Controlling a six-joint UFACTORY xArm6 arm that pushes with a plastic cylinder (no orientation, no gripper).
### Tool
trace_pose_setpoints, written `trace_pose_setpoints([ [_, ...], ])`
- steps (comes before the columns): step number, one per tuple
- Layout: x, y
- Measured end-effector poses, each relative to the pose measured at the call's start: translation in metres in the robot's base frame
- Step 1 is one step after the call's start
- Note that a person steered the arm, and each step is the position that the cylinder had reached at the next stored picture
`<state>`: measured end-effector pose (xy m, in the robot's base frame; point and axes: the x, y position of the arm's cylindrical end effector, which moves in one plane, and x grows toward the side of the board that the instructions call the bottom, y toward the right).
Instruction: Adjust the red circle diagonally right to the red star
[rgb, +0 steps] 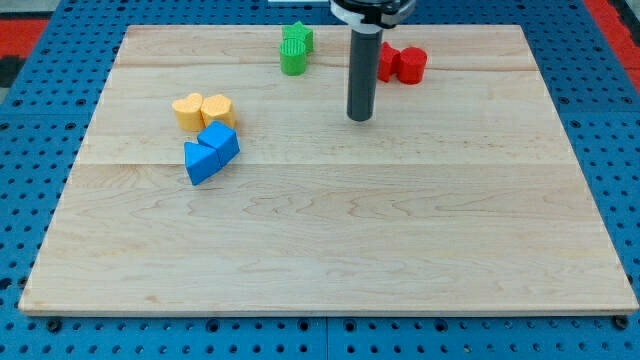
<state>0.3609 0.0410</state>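
Observation:
The red circle (411, 65) sits near the view's top, right of centre, touching the red star (386, 62) on its left. The star is partly hidden behind my rod. My tip (360, 117) rests on the board below and to the left of both red blocks, about a block's width from the star and not touching either.
A green star (297, 38) and a green block (293, 60) stand at the view's top, left of my rod. Two yellow blocks (203, 111) and two blue blocks (211, 153) cluster at the view's left. The wooden board (330, 250) lies on a blue pegboard.

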Motion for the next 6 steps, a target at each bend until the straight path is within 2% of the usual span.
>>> trace_pose_setpoints([
  [1, -0.005, 0.053],
  [2, -0.036, 0.069],
  [4, -0.045, 0.153],
  [5, -0.08, 0.147],
  [6, -0.096, 0.093],
])
